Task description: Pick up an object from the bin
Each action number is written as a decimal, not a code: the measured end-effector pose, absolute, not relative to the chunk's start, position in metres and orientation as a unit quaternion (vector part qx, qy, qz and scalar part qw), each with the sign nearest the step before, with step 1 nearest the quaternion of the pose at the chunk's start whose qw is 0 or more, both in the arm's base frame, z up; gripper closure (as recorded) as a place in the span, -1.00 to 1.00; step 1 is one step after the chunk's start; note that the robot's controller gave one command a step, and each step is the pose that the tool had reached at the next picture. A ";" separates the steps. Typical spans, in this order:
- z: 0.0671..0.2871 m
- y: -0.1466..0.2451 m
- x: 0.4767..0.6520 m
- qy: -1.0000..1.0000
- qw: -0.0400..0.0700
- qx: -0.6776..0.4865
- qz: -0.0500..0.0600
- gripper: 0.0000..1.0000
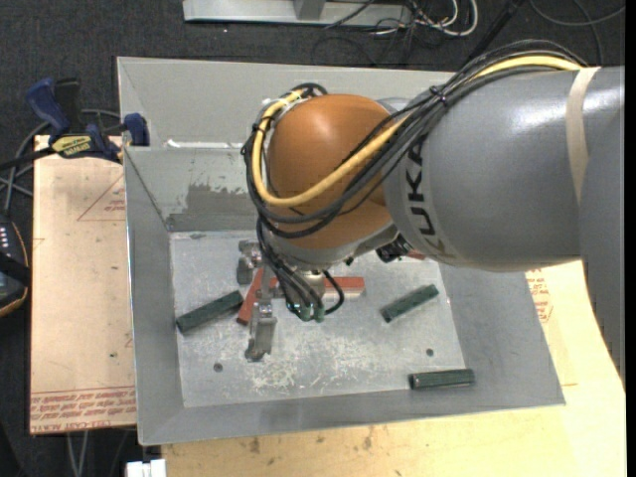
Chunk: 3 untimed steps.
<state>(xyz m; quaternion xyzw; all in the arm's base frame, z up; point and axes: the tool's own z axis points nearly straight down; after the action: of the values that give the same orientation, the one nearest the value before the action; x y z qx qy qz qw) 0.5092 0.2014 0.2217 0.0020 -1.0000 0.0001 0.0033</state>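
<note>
My gripper (256, 298) reaches down to the bin floor left of the middle, under the arm's orange dome. Its fingers stand open: one grey fingertip (262, 338) touches the floor toward the front, and the other sits further back. Between them lies the left end of a red-brown flat bar (254, 294); a second red-brown bar shows at the right of the cables. The fingers are either side of it, not closed on it. A dark green bar (209, 312) lies slanted just left of the gripper.
A second dark green bar (409, 303) lies slanted right of the middle. A third dark bar (441, 378) lies flat near the front right corner. The big arm and its dome cover the back of the bin.
</note>
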 end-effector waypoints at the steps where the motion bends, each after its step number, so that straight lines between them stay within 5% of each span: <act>1: 0.121 0.209 0.561 -1.000 0.002 0.023 0.000 -1.00; 2: 0.068 0.217 0.553 -0.990 0.001 0.139 0.000 -1.00; 3: 0.070 0.216 0.555 -0.990 0.000 0.138 -0.001 1.00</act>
<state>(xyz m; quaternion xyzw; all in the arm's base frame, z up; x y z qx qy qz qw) 0.5547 0.2165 0.0702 0.1383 -0.9904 -0.0009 -0.0003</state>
